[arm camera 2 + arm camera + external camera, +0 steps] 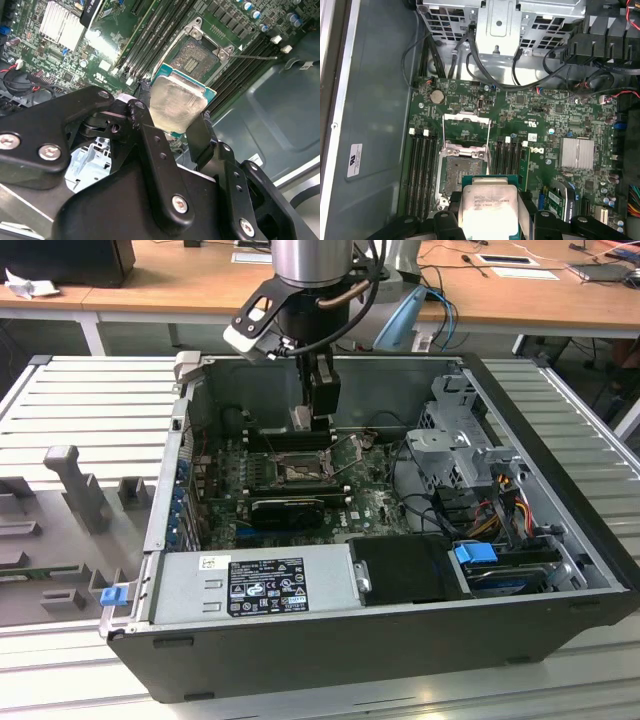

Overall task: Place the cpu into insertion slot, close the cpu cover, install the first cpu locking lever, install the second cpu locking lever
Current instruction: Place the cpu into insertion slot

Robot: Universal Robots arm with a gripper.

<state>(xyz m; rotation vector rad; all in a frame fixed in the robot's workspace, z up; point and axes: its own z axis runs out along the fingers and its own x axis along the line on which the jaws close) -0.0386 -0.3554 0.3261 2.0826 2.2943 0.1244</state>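
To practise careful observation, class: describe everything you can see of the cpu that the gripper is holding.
The cpu is a small flat square chip: a dull, pale silver-grey metal top with faint print, on a thin green board edging it. The gripper holds it by two opposite edges between black fingers, metal top upward, roughly level. It hangs inside the case above the motherboard, near the insertion slot, not seated in it.

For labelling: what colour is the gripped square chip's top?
Pale silver-grey metal on the flat square cpu; best in second wrist view.
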